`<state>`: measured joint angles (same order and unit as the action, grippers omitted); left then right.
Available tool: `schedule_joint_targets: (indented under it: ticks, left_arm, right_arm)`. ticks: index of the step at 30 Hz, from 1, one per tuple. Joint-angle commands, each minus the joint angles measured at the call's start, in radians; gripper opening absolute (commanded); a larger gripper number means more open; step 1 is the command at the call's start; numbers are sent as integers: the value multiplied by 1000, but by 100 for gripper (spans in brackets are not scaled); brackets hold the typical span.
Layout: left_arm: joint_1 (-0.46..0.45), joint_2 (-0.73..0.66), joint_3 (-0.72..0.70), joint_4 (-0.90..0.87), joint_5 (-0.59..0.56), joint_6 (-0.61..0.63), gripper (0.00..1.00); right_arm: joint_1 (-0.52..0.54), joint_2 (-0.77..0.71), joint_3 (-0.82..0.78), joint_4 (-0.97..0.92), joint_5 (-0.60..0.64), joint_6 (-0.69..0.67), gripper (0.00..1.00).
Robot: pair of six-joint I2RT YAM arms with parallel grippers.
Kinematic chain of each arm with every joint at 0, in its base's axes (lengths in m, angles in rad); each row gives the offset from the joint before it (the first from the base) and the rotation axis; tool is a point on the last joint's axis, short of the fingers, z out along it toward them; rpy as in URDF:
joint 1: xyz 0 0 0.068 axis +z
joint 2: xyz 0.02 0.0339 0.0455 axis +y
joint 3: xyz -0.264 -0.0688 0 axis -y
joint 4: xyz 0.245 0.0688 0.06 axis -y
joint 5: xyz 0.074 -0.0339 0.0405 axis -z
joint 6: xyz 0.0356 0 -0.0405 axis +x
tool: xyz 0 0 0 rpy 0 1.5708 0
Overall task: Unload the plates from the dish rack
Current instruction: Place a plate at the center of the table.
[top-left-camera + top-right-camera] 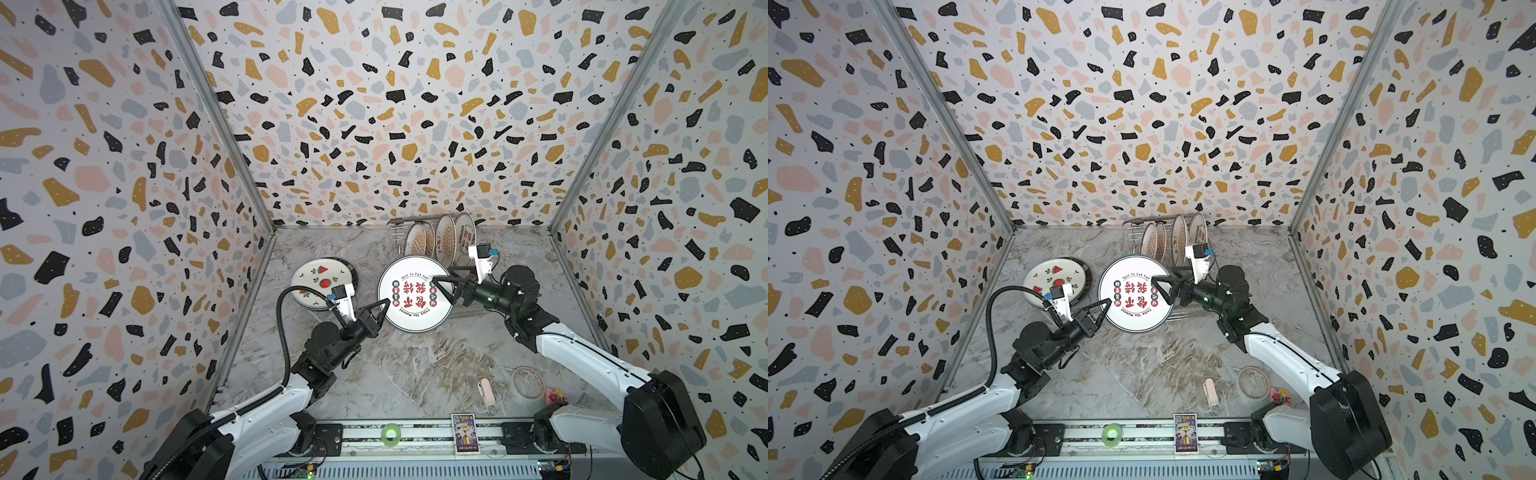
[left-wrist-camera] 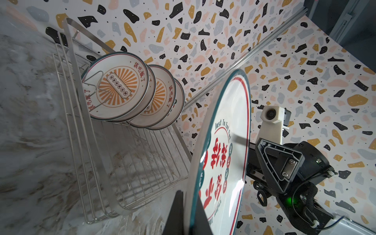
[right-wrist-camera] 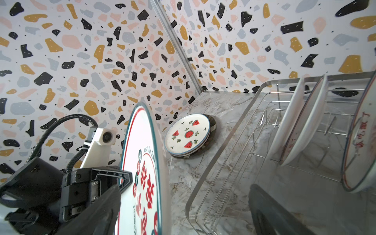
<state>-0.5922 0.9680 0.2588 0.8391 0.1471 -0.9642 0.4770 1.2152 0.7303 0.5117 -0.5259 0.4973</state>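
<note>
Terrazzo-print walls (image 1: 374,104) enclose a marbled, perhaps stone, tabletop (image 1: 415,365).

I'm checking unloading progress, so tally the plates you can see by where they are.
Plates upright in the dish rack: 4
Red-lettered plate in the left gripper: 1
Watermelon plate atop the stack: 1
Total: 6, plus uncountable plates under the watermelon one.

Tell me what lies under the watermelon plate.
The watermelon plate tops a stack on the table. A dark striped plate pokes out beneath it. How many plates lie lower down is covered.
</note>
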Motion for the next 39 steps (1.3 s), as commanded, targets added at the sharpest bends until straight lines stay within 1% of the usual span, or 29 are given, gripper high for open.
schedule_joint_targets:
  ticks: [1, 6, 8, 11, 15, 18, 21, 23, 25, 28, 32, 34, 35, 39]
  left_arm:
    - [-2, -39, 48, 10, -29, 14, 0]
    - [3, -111, 48, -90, -80, 21, 0]
    - [9, -157, 45, -155, -115, 28, 0]
    - [26, -219, 39, -221, -133, 27, 0]
    - [55, -293, 30, -288, -126, 16, 0]
    - [93, -343, 28, -371, -138, 19, 0]
    - [157, -387, 10, -441, -138, 11, 0]
    - [211, -409, -9, -457, -94, -4, 0]
    - [252, -430, -20, -479, -74, -9, 0]
    - [308, -452, -25, -535, -66, -5, 0]
    - [382, -468, -42, -568, -46, -25, 0]
    - [400, -467, -43, -581, -41, -30, 0]
    - [403, -468, -41, -620, -45, -32, 0]
    - [405, -480, -46, -690, -86, -55, 0]
  right_arm:
    - [1, -47, 6, -77, 94, -59, 99]
    - [16, -71, 8, -118, 194, -91, 99]
    - [46, -75, 15, -137, 237, -126, 99]
    - [107, -78, 35, -167, 319, -170, 99]
    - [156, -85, 34, -143, 307, -185, 99]
    - [198, -73, 39, -116, 289, -192, 99]
    - [247, -36, 72, -128, 314, -215, 99]
    - [276, -5, 102, -143, 344, -227, 99]
    - [295, 27, 133, -156, 360, -232, 99]
    - [312, 73, 173, -166, 368, -242, 99]
    - [323, 122, 212, -176, 370, -253, 99]
    - [324, 144, 225, -181, 375, -257, 99]
    - [324, 154, 233, -184, 377, -258, 99]
    - [325, 192, 261, -203, 368, -265, 99]
